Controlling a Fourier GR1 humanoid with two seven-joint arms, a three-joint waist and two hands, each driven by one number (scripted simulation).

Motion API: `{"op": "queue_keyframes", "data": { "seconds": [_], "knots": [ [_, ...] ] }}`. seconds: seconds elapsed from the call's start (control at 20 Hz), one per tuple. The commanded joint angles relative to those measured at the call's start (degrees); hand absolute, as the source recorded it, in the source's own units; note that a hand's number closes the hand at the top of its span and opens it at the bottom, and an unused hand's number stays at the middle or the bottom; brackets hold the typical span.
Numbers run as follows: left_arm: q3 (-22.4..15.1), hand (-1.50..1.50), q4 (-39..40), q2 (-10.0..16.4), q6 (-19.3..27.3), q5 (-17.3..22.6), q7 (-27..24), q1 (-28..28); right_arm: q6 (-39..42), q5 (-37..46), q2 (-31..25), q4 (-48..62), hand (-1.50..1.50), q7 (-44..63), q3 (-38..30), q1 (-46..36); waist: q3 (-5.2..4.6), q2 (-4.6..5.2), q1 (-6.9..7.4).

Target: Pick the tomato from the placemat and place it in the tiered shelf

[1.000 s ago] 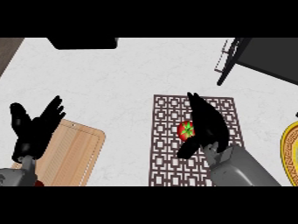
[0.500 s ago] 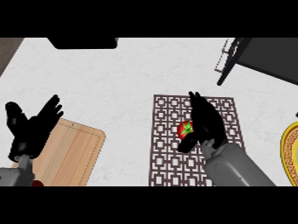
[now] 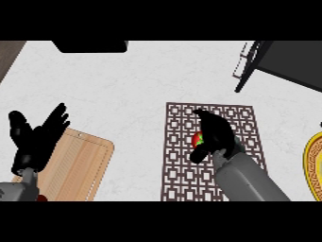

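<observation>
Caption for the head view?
Head view: right black hand covers the red-and-green tomato on the brown lattice placemat; left black hand rests open over the wooden cutting board; dark tiered shelf upper right.

Matte black left hand and right hand with slim fingers, on smooth, rounded grey forearms

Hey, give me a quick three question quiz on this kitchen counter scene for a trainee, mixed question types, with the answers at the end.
1. Which hand covers the tomato on the placemat?
2. True or false: the tomato already sits in the tiered shelf.
3. Which thing is nearest the open left hand? A) wooden board B) plate C) placemat

Key: 1 right hand; 2 false; 3 A.
</observation>
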Motion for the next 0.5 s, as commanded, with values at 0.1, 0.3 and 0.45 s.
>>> {"op": "queue_keyframes", "data": {
  "seconds": [0.1, 0.3, 0.45],
  "knots": [
    [0.91, 0.00, 3.34, -1.51, -1.50, 0.91, -1.81, 1.88, 2.53, 1.04, 1.93, 5.62, 1.50, -7.68, 4.30, 0.81, -1.19, 0.55, 0.09],
    [1.21, 0.00, 4.84, -2.54, -1.08, -0.43, -3.70, 2.51, 2.12, -0.08, 1.48, 3.23, 1.50, -11.01, 1.36, 1.78, -1.21, 0.46, -0.36],
    [0.75, 0.00, 3.15, -2.12, -2.04, 0.06, -1.13, 2.61, 0.85, 1.90, 3.85, 4.30, 1.50, -11.63, 1.67, 0.08, -1.19, 0.43, -0.10]
  ]
}}
